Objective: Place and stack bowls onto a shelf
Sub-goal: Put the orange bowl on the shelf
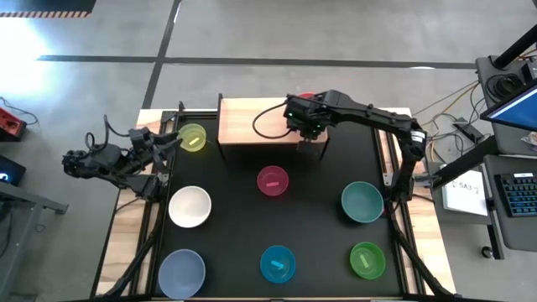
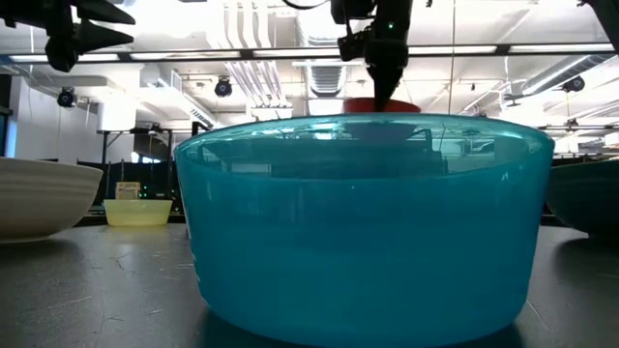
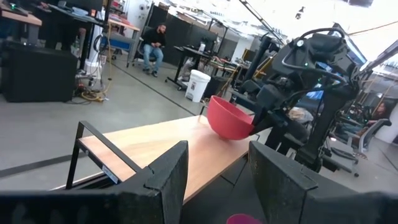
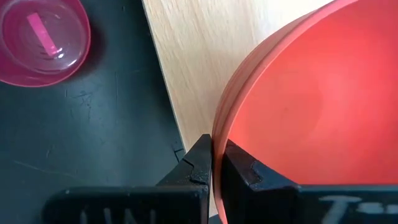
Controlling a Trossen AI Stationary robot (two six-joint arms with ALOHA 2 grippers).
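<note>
Right end effector point(image 4: 211, 163) was pinched narrow on the rim of the red bowl point(image 4: 311, 106), 1 finger on each side of the wall. In the high view it sat at upper centre of the frame, over the right part of the shelf point(image 1: 247, 126); the arm covered nearly all of the bowl there, only a red sliver showing. The left wrist view showed the bowl tilted at the shelf's far end; whether it touched the wood could not be told.

Left end effector point(image 3: 214, 177) stood wide and held nothing, at the left edge of the counter point(image 1: 323, 210) in the high view, next to the yellow-green bowl point(image 1: 192, 137).

7 other bowls lay on the counter in the high view: the yellow-green one at upper left, the magenta bowl point(image 1: 273, 181) at centre just below the shelf, the white bowl point(image 1: 190, 206) at left, the teal bowl point(image 1: 362, 201) at right, the lavender-blue bowl point(image 1: 182, 273) at lower left and close to the frame edge, the bright blue bowl point(image 1: 278, 263) at bottom centre, the green bowl point(image 1: 367, 260) at lower right.

In the low view the bright blue bowl filled the frame and hid the shelf.

A seated person point(image 3: 153, 45) showed far back in the left wrist view.
</note>
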